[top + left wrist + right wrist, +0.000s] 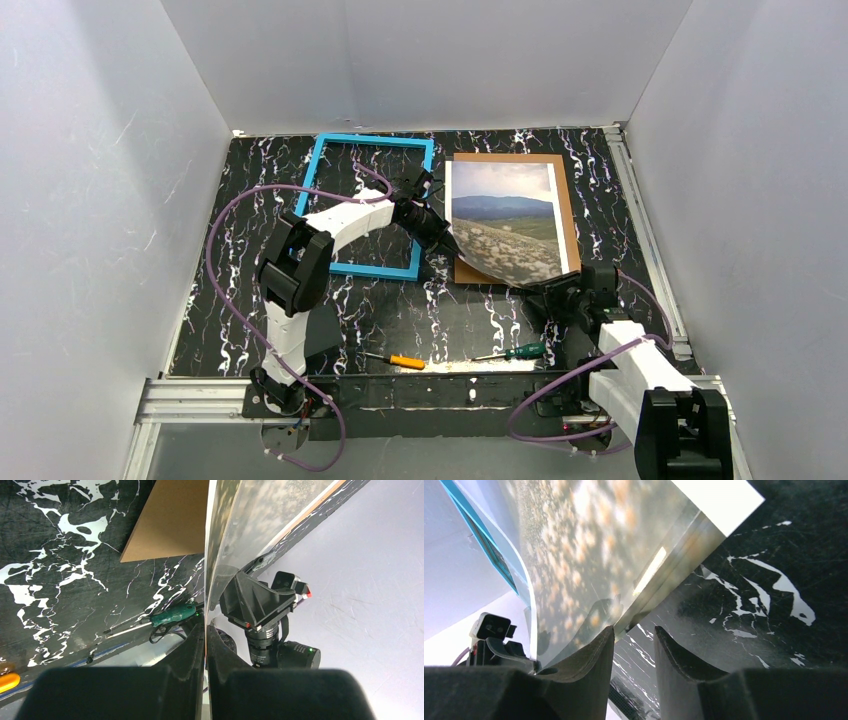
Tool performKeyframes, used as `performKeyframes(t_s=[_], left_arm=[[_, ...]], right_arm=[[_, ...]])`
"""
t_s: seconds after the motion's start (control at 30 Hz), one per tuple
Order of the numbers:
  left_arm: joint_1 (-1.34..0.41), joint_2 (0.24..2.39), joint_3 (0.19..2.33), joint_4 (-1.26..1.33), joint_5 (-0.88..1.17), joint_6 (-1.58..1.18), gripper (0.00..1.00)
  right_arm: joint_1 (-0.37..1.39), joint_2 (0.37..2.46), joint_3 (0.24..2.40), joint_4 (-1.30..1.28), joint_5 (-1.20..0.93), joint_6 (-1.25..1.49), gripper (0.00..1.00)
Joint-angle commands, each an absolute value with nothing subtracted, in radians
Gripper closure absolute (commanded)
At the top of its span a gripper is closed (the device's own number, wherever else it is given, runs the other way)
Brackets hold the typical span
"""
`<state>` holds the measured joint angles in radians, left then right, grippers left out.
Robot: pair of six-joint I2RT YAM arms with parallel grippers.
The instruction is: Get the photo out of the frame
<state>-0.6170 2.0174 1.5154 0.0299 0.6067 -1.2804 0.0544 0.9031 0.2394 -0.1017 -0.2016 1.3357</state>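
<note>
1. Step in hand: the photo (505, 225) is already out of the frame (375, 140). The frame lies empty on the table (400, 310), just left of the photo. The photo rests on the board (505, 158), except for its near-left corner, which is raised and curled.
2. The left gripper (446, 240) is clamped on that raised corner. The left wrist view shows its fingers pressed together on the sheet's edge.
3. The right gripper (634, 630) sits at the photo's near edge with its jaws apart. The sheet curves over the tip of one finger, and I judge that nothing is between the jaws yet.
4. Next move, as I judge it: lift the photo clear of the board. That calls for a slow, light pull, since the print bends easily and could crease at the pinch. The right gripper could take the near edge to share the load.
5. Pose: the left arm (300, 260) reaches forward and right, elbow bent, wrist angled down to the corner. The right arm (640, 365) lies low, reaching forward and left.
</note>
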Motion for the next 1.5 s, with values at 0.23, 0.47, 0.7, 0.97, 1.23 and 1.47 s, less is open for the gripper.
performKeyframes(t_s=[0.23, 0.47, 0.7, 0.97, 1.23, 1.47], left_arm=[[-0.614, 1.994, 1.5, -0.032, 0.654, -1.303, 1.0], [-0.614, 1.989, 1.487, -0.023, 0.657, -1.307, 1.0], [-0.615, 1.99, 1.49, -0.02, 0.663, -1.313, 1.0], [-0.615, 1.994, 1.488, -0.02, 0.666, -1.316, 1.0], [-0.615, 2.0, 1.489, -0.02, 0.666, -1.315, 1.0], [-0.615, 2.003, 1.488, -0.018, 0.67, -1.318, 1.0]], right_arm=[[0.051, 0.877, 0.179, -0.045, -0.186, 1.434, 0.62], [0.051, 0.886, 0.158, 0.027, -0.177, 1.479, 0.61], [0.05, 0.893, 0.13, 0.13, -0.162, 1.556, 0.6], [0.051, 0.913, 0.114, 0.213, -0.142, 1.61, 0.61], [0.051, 0.975, 0.113, 0.284, -0.13, 1.625, 0.62], [0.051, 1.017, 0.095, 0.353, -0.125, 1.627, 0.7]])
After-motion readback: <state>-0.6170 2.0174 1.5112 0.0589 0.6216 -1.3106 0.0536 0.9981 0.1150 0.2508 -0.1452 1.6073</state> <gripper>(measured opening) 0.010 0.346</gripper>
